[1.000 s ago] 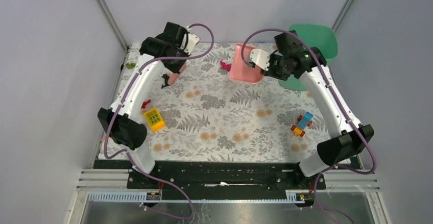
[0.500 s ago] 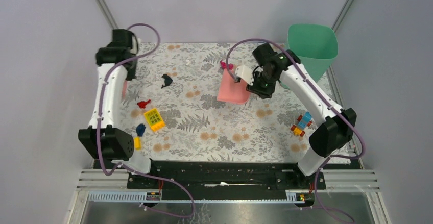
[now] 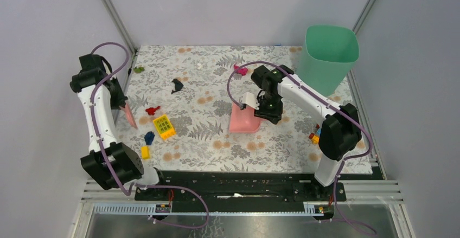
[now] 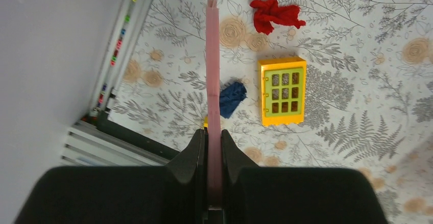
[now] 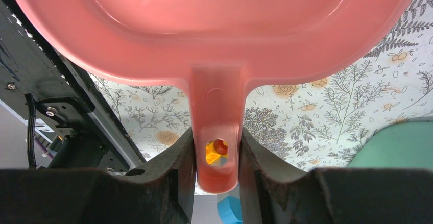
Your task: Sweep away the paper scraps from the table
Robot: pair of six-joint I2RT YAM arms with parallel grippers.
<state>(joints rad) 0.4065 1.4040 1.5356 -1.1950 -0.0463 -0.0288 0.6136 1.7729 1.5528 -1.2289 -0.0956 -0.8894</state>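
While the left gripper (image 3: 125, 107) has swung down the top view's left edge, the right gripper (image 3: 254, 107) has brought the pink dustpan (image 3: 243, 121) from upper centre to mid-frame over the table (image 3: 282, 140), leaving the magenta scrap (image 3: 240, 70) behind.

Left wrist view: the jaws are pinched tight on a thin pink blade (image 4: 213, 71), with the blue scrap (image 4: 232, 99) just right of it and the red scrap (image 4: 275, 15) at upper right.

Right wrist view: the jaws are partly open, clamping the dustpan's handle.

Only the left tool seems to be closing in on the left-hand scraps.

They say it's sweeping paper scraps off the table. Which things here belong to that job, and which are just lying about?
Part of the job: red scrap, dark blue scrap, magenta scrap; table; pink dustpan, held by the right gripper; thin pink blade, held by the left gripper; probably the green bin.
Just lying about: yellow brick; toy-brick vehicle.
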